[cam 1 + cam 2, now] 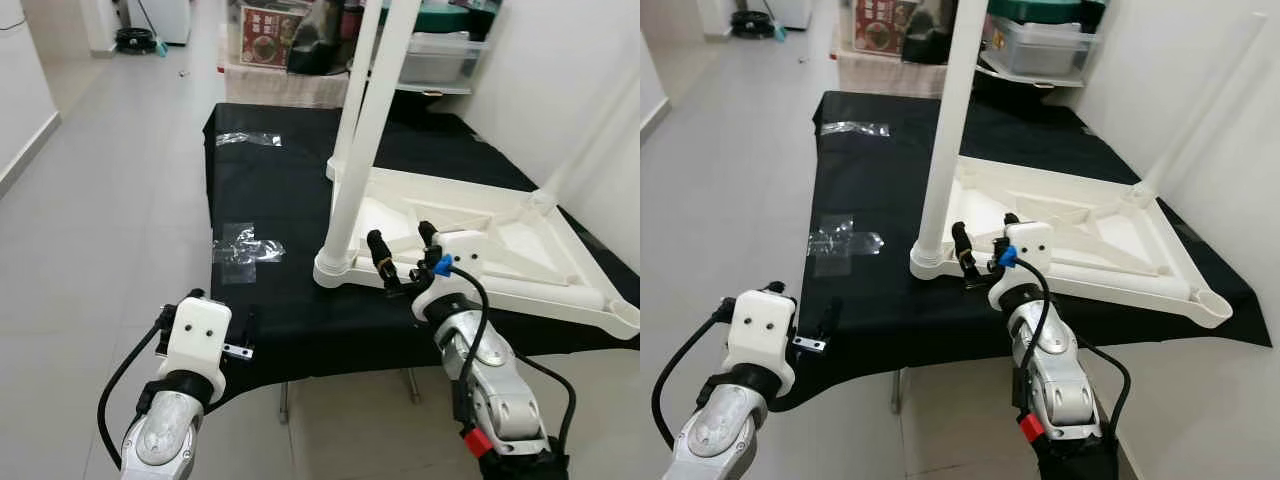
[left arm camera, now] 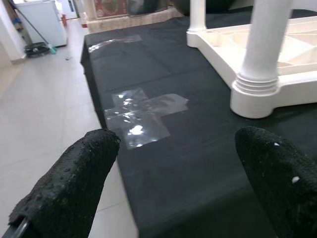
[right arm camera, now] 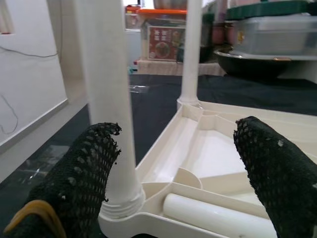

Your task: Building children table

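A white plastic children table (image 1: 500,240) is seen lying upside down on a black-covered surface (image 1: 280,200), its ribbed underside facing up, set toward the surface's right half and reaching the near edge. Its long axis appears to run from left to right across the cloth. Two legs are fitted and stand upright: a near leg (image 1: 365,140) in the near-left corner socket, rising out of the top of the frame and leaning slightly, and a far leg (image 1: 352,90) in the corner behind it. A third leg (image 1: 1200,110) is seen rising at the far right corner. One loose white leg (image 3: 218,218) is laid flat inside the tabletop along its near rim, long axis parallel to that edge.

The right gripper (image 1: 405,258) is held at the near-left corner of the tabletop, just beside the base of the near leg, fingers spread apart, nothing clasped between them. In the right wrist view the near leg is seen just beyond one finger (image 3: 84,183).

The left gripper (image 2: 183,178) is held over the near-left edge of the surface, fingers wide apart, empty. Clear tape patches (image 1: 245,250) are stuck on the cloth ahead of it; another clear piece (image 1: 248,139) is seen farther back. Storage boxes (image 1: 440,50) are stacked beyond the surface.
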Tool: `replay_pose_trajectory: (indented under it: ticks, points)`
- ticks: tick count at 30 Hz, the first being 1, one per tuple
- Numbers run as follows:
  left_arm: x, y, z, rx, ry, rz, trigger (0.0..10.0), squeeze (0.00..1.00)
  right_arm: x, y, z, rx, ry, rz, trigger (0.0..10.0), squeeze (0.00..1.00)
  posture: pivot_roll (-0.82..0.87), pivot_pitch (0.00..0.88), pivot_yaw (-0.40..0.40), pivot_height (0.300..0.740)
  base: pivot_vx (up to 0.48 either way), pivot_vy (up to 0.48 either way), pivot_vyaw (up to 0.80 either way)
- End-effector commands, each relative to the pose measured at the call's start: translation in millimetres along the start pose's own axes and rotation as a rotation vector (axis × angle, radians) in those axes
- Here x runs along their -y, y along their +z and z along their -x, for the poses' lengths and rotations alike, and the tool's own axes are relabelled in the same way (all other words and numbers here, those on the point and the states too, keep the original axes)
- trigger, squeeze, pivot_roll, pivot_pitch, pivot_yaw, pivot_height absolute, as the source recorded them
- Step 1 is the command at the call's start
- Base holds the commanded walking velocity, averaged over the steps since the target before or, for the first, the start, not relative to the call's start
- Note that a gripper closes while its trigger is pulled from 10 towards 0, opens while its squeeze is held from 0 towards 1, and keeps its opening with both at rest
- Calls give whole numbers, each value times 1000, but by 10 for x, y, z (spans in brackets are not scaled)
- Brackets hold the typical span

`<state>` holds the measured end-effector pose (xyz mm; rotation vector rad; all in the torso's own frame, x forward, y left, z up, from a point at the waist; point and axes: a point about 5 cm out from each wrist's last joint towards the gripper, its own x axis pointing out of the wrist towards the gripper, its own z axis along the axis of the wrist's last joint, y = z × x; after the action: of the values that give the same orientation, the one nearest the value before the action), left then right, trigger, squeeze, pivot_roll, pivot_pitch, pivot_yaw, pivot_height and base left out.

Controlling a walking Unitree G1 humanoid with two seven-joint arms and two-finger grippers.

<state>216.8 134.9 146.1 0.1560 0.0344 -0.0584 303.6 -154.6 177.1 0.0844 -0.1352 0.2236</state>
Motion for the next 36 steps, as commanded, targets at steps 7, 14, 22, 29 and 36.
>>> replay_pose_trajectory:
  ticks: [7,14,22,29,36]
  points:
    - [22,17,1,0,-6,1,10000,0,74,-92,-51,-73,100,-65,10000,0,75,85,-137,740,0,0,0]
    - [5,34,14,0,6,6,10000,0,173,-233,-59,-124,-33,-30,10000,0,82,93,-143,740,0,0,0]
    - [-257,71,8,11,156,-17,10000,0,438,-249,-22,-129,-274,14,10000,0,87,92,-144,740,0,0,0]
    - [-947,249,-11,85,481,-136,10000,0,767,-98,-35,-81,-481,77,10000,0,93,91,-147,740,0,0,0]
    - [-905,256,-29,91,463,-131,10000,0,687,-127,-60,-77,-449,59,10000,0,92,86,-143,740,424,0,0]
